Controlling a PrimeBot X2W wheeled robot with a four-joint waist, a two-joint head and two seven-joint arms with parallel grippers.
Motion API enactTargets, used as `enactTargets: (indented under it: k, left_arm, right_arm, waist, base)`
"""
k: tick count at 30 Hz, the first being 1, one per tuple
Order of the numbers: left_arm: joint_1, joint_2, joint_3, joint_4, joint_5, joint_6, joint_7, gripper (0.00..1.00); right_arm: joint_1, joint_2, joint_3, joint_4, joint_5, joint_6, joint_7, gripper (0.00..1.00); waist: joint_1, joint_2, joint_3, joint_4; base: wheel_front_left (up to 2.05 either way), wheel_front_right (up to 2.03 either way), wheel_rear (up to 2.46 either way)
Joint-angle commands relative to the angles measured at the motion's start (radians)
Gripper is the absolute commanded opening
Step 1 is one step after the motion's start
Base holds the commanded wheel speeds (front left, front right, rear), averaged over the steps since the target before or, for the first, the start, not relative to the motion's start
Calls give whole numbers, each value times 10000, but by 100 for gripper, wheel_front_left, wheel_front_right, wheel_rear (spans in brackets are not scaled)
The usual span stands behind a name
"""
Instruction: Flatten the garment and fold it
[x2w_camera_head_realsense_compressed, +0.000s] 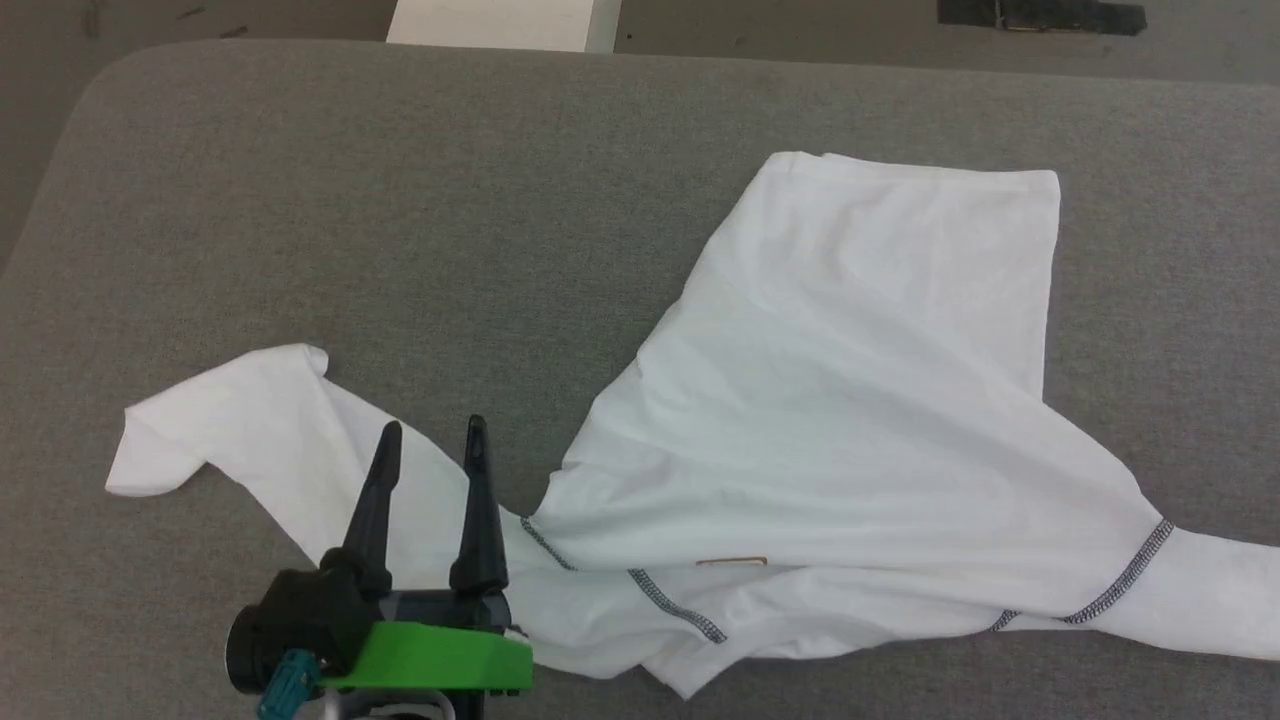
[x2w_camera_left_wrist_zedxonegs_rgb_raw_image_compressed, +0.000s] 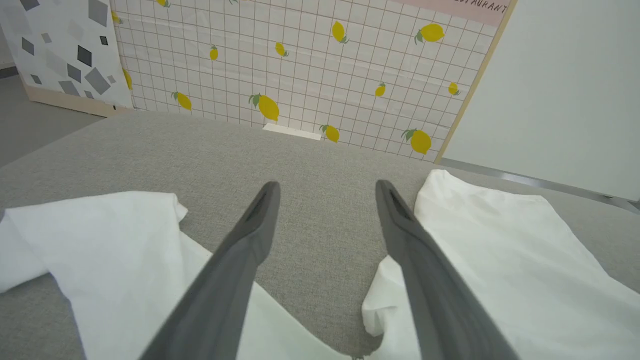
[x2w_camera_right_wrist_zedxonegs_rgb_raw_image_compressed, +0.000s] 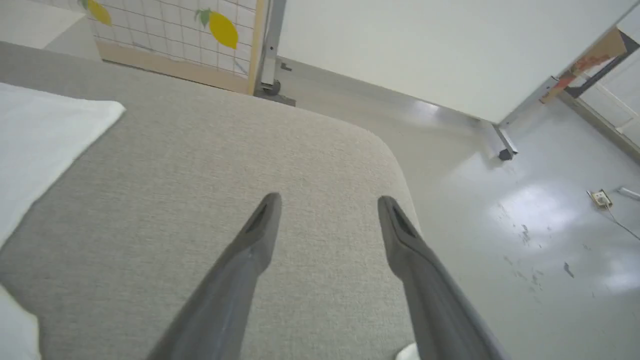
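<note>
Currently garment (x2w_camera_head_realsense_compressed: 850, 400) lies skewed on the grey padded table (x2w_camera_head_realsense_compressed: 400, 200): body right of centre, hem far, one sleeve (x2w_camera_head_realsense_compressed: 230, 420) trailing left, the other running off right. Head view gives grey shoulder stitching (x2w_camera_head_realsense_compressed: 1120, 585) and patch edge (x2w_camera_head_realsense_compressed: 732, 562). Left gripper (x2w_camera_head_realsense_compressed: 433, 428) spread apart over the left sleeve, holding nothing; contact unclear. Left wrist view adds lemon-print panel (x2w_camera_left_wrist_zedxonegs_rgb_raw_image_compressed: 300, 75) beyond the far edge. Right gripper (x2w_camera_right_wrist_zedxonegs_rgb_raw_image_compressed: 328, 198) also spread, empty, over bare table near the rounded right corner; right wrist view adds glossy floor (x2w_camera_right_wrist_zedxonegs_rgb_raw_image_compressed: 525, 225).
</note>
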Motion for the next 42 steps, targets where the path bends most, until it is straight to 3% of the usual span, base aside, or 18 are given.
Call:
enactTargets:
  k: [1, 7, 13, 22, 23, 24, 25, 31, 42]
  left_arm:
    - [-130, -35, -30, -13, 42, 63, -47, 100]
    - [-339, -35, -248, -13, 53, 31, -47, 100]
    - [-492, -35, -417, 95, -5, 50, -47, 100]
    - [-606, -35, -596, 168, -138, 87, -47, 100]
    - [-636, -35, -612, 171, -147, 86, -47, 100]
    - [-678, -35, -626, 172, -158, 90, -47, 100]
    - [-713, -35, -637, 173, -167, 95, -47, 100]
    - [-901, -35, -728, 205, -224, 182, -47, 100]
    - [-1451, -35, -1031, 120, -242, 144, -47, 100]
  right_arm:
    - [-308, -7, 566, -341, 176, -17, 254, 100]
    - [-1292, 254, 3130, -825, 928, -17, 1393, 100]
    - [-2005, 346, 4864, -19, 1178, -17, 2148, 100]
    - [-2553, 526, 5425, 2125, 1276, -17, 2464, 100]
    - [-2612, 540, 5477, 2247, 1290, -17, 2433, 85]
    - [-2693, 571, 5512, 2387, 1316, -17, 2388, 18]
    - [-2757, 567, 5567, 2475, 1312, -17, 2360, 0]
    - [-3424, 163, 5931, 2546, 1281, -17, 2131, 0]
    - [-6974, -2131, 6610, 2148, 663, -17, 1708, 0]
  waist:
    - [0, -1, 98, 55]
    - [0, -1, 404, 322]
    - [0, -1, 577, 705]
    - [0, -1, 831, 1125]
    - [0, -1, 871, 1148]
    - [0, -1, 916, 1167]
    - [0, -1, 955, 1180]
    - [0, -1, 1166, 1159]
    - [0, -1, 1853, 1416]
  base:
    - [0, 0, 0]
    - [0, 0, 0]
    - [0, 0, 0]
    - [0, 0, 0]
    - [0, 0, 0]
    - [0, 0, 0]
    - [0, 0, 0]
    - [0, 0, 0]
    - [0, 0, 0]
